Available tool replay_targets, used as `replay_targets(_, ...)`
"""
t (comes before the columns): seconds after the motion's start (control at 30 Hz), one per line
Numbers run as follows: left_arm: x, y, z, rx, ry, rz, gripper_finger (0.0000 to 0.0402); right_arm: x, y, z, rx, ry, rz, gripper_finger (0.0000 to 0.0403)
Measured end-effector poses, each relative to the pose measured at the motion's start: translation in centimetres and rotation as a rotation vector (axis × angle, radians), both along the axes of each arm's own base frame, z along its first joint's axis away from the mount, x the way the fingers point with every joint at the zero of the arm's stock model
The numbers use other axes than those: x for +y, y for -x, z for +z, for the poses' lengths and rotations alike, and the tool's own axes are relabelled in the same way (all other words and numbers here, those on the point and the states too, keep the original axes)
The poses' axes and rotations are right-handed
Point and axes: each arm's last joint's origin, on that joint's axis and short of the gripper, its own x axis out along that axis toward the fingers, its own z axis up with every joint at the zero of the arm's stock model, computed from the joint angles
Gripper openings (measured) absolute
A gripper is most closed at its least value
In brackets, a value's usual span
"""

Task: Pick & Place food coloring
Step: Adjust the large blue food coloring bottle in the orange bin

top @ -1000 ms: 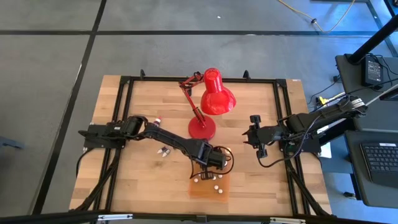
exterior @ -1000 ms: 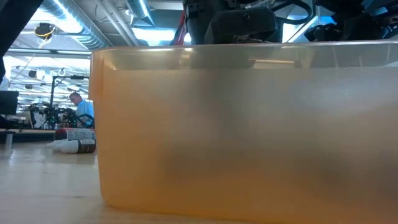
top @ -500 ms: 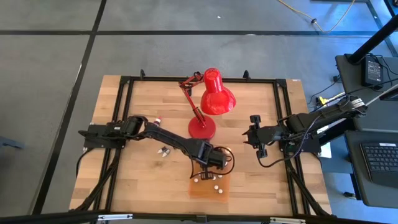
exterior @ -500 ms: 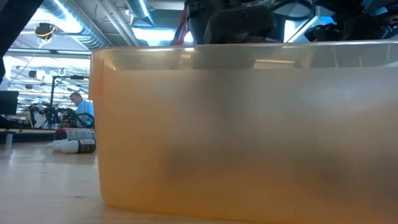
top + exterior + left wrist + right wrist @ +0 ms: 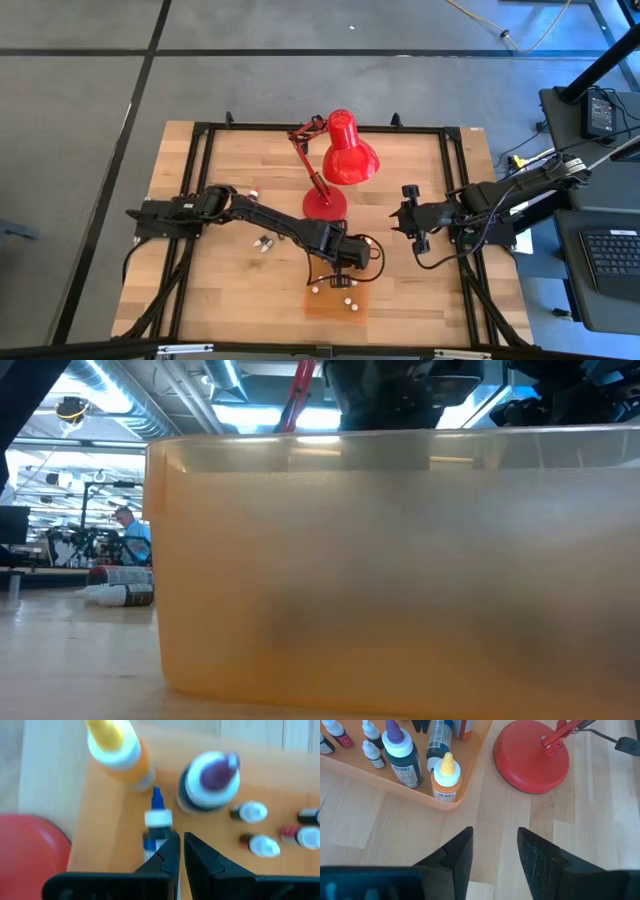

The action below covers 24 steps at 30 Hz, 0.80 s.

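The orange translucent tray (image 5: 338, 303) sits near the table's near edge and fills the low view (image 5: 400, 560). In it stand an orange bottle with a yellow cap (image 5: 445, 780), a dark bottle with a purple cap (image 5: 210, 780) and several tiny white-capped dropper bottles (image 5: 255, 845). A blue-tipped bottle (image 5: 157, 827) leans in the tray's far part. My left gripper (image 5: 181, 852) hangs over the tray's far side (image 5: 352, 258), shut, right beside that bottle. My right gripper (image 5: 402, 222) waits open to the right of the lamp base (image 5: 495, 845). My left gripper has nothing between its shut fingers. The blue-tipped bottle's body (image 5: 150, 845) runs along the outer side of one finger (image 5: 167, 857), and that finger hides its lower end. I cannot tell whether they touch.
The red desk lamp (image 5: 335, 160) stands just beyond the tray, its round base (image 5: 532, 757) close to the tray's far corner. Two more small bottles lie on the wood left of the tray (image 5: 262, 242), (image 5: 253, 193). A black frame rail (image 5: 200, 180) edges the table.
My left gripper has shifted a little toward the table's right edge, staying above the tray's far side. The right arm has kept still.
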Motion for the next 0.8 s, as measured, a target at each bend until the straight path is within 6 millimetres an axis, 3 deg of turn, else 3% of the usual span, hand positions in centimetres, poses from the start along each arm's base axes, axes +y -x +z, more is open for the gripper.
replay_targets(0.23, -0.14, -0.54, 0.27, -0.058, -0.031, -0.087, 0.0020, 0.00, 0.00, 0.00, 0.000, -0.004, -0.004, 0.0156)
replay_targets(0.8, -0.16, -0.53, 0.17, -0.054, -0.020, -0.070, 0.0024, 0.01, 0.00, 0.00, 0.000, -0.004, -0.003, 0.0156)
